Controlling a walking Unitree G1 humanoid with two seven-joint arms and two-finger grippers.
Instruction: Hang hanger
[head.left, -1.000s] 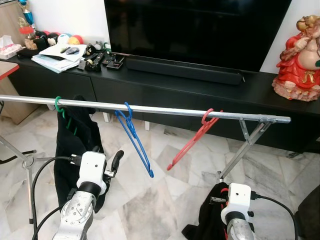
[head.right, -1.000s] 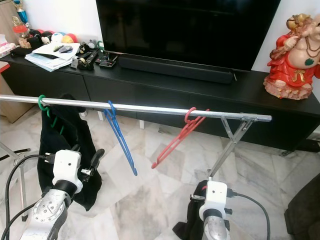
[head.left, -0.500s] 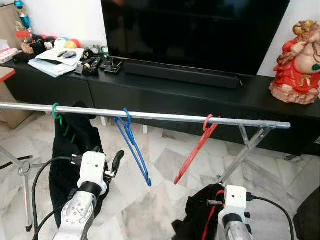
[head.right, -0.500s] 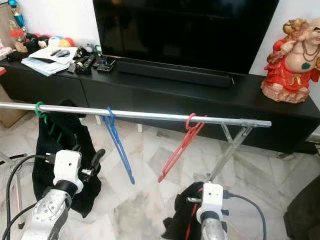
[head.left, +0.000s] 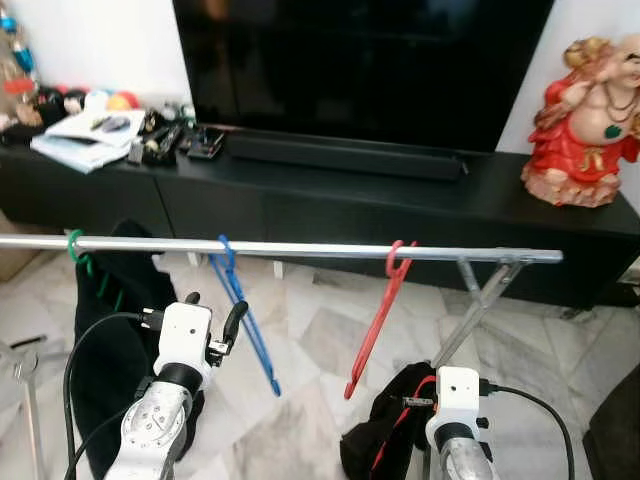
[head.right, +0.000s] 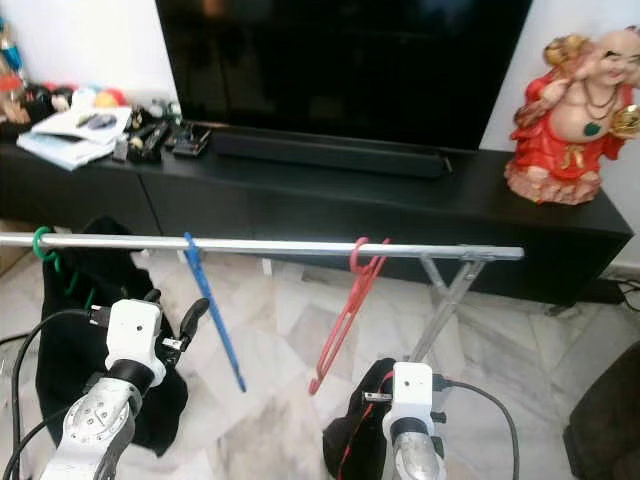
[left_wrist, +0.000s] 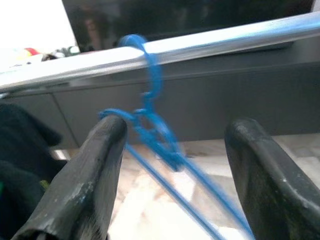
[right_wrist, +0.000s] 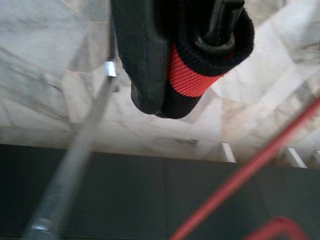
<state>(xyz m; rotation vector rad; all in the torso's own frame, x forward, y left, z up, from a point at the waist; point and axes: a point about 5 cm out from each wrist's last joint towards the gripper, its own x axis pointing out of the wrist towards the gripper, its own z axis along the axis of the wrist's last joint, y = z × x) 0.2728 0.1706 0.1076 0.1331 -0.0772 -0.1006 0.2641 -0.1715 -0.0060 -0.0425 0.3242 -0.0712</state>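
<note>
The silver rail (head.left: 300, 247) runs across the room in front of the black counter (head.left: 330, 180), and three hangers are hooked on it: a green hanger (head.left: 74, 246) carrying a black garment (head.left: 110, 350), a blue hanger (head.left: 243, 315) and a red hanger (head.left: 376, 318), both bare and slanting.

The left hand (left_wrist: 172, 150) is raised just short of the blue hanger with its fingers (left_wrist: 95, 170) spread wide, the hook and neck of the hanger showing between them but untouched.

The right hand (right_wrist: 175, 55) is low, below the rail's right end, closed on a bundle of black cloth with a red band (right_wrist: 192, 75); more dark fabric (head.left: 385, 435) hangs from it near the floor. I can't tell for certain whether a hanger is inside that bundle.

The risk, as I see it, is on both sides. If the left hand pushes forward it could knock the blue hanger swinging or off the rail. The right hand would have to lift its load past the red hanger and the angled leg (head.left: 480, 310) of the stand; the trailing cloth could snag either, or drag the red hanger loose.
</note>
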